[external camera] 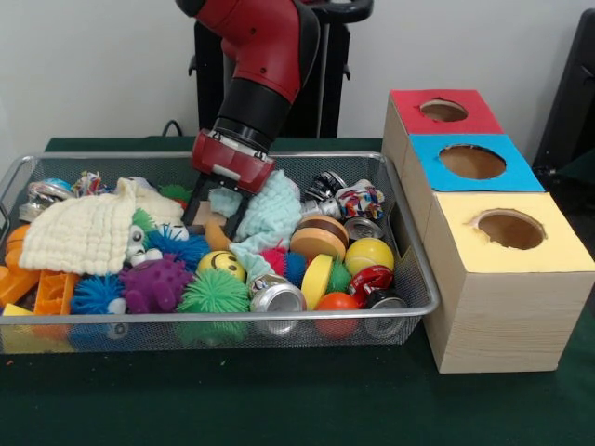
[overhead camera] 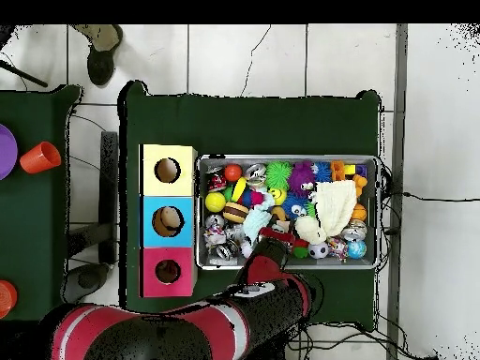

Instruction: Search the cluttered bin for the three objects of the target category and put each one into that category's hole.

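light blue cloth touching the end effector in the bin.

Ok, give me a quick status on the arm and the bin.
Gripper down in the mesh bin, open beside the light blue cloth. Yellow-topped box hole empty. Cream cloth and toys crowd the bin.

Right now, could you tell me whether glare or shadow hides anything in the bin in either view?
Front view: the light is soft and even, with only a small shine on the silver can; the mesh wall of the bin veils what lies lowest. Overhead view: no glare on the contents; the arm covers the bin's lower edge.
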Action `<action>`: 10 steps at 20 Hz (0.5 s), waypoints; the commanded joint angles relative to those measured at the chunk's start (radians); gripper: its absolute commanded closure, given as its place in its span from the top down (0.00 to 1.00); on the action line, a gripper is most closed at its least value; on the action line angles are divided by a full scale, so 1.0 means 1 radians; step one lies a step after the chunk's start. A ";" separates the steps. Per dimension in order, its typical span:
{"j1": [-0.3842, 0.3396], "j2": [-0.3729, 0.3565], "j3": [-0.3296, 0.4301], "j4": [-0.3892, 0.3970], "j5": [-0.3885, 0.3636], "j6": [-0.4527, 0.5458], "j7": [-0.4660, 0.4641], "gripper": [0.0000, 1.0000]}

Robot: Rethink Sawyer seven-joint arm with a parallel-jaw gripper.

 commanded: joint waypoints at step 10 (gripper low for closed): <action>-0.023 0.040 0.090 -0.203 0.052 -0.006 0.017 1.00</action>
